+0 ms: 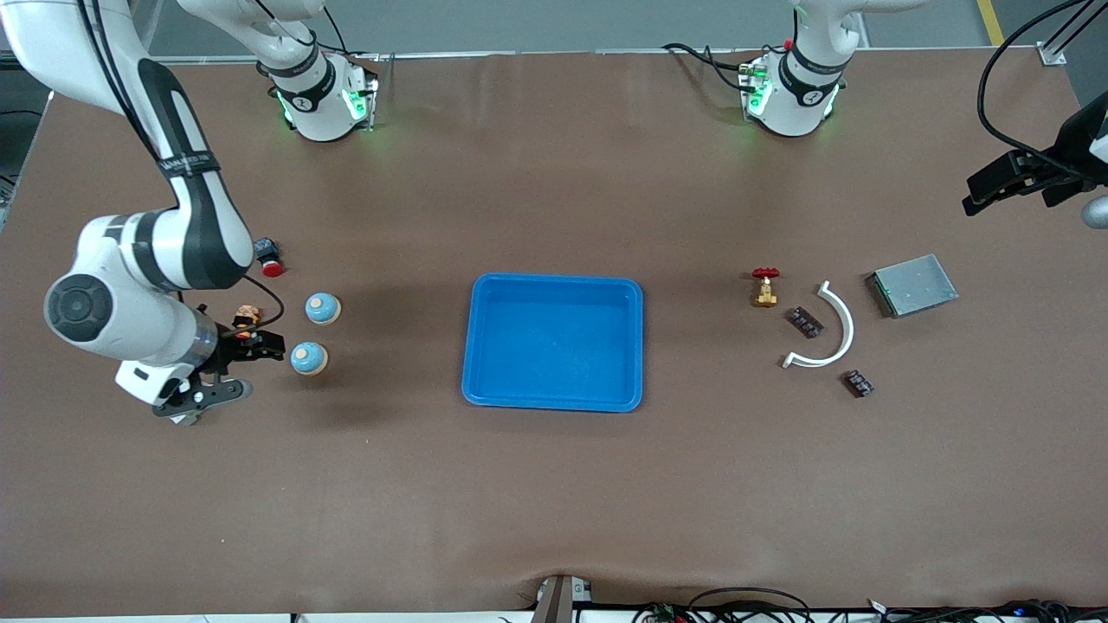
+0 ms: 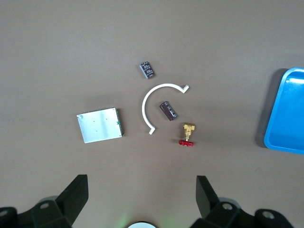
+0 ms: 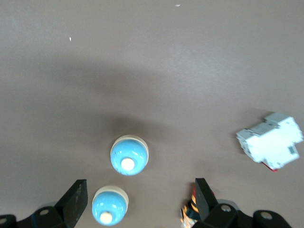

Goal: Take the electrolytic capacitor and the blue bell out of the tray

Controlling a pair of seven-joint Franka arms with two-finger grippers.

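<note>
Right wrist view, bell [image 3: 129, 155] beneath open right tool [image 3: 137, 199]

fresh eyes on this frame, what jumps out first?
The blue tray at mid-table, with nothing in it. Toward the right arm's end, two blue bells sit side by side, the right tool open beside them. Toward the left arm's end, two dark capacitors flank a white curved piece; the left tool hangs open, high near the table's edge.

The front camera hangs high, facing both bases across the table. Each wrist camera looks straight down from well above. The left wrist view shares the blue tray [image 1: 554, 342] [image 2: 287, 110] with it; the right shares two bells [image 1: 322, 307] [image 3: 129, 155].
</note>
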